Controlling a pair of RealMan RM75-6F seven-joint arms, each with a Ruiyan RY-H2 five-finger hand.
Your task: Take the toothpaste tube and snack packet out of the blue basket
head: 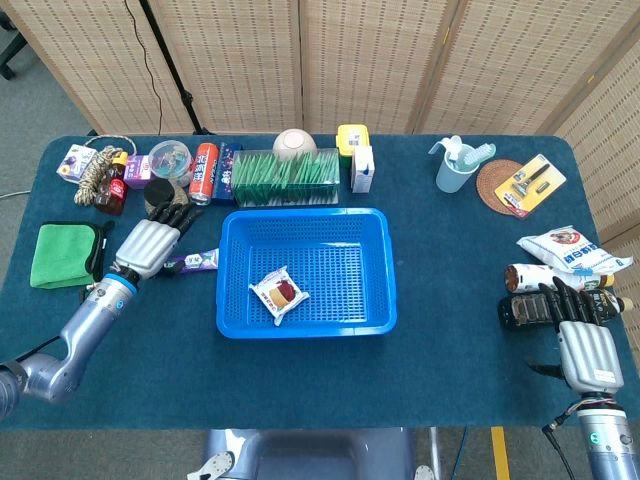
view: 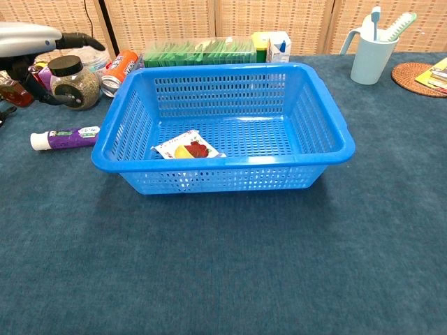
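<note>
- Head view: the blue basket (head: 372,268) sits mid-table, and the snack packet (head: 279,294) lies flat on its floor, toward the front-left corner.
- The toothpaste tube (head: 199,260) lies outside on the cloth, just beside the basket's left wall.
- The left hand (head: 150,244) hangs over the tube's far end with fingers spread apart toward the jars, holding nothing that I can see.
- The right hand (head: 585,340) is at the table's right edge, palm down, fingers stretched forward side by side, their tips at a dark bottle (head: 524,311); no grip on it shows.
- A green cloth (head: 62,255) lies left of the left hand.
- Chest view: the tube (view: 65,137) rests flat on the table, cap end pointing away from the basket (view: 327,132), near its left rim but apart.
- The packet (view: 187,147) lies inside against the front wall.
- Only part of the left hand (view: 35,50) shows at the upper left, above the tube and clear of it, beside a black-lidded jar (view: 72,82).
</note>
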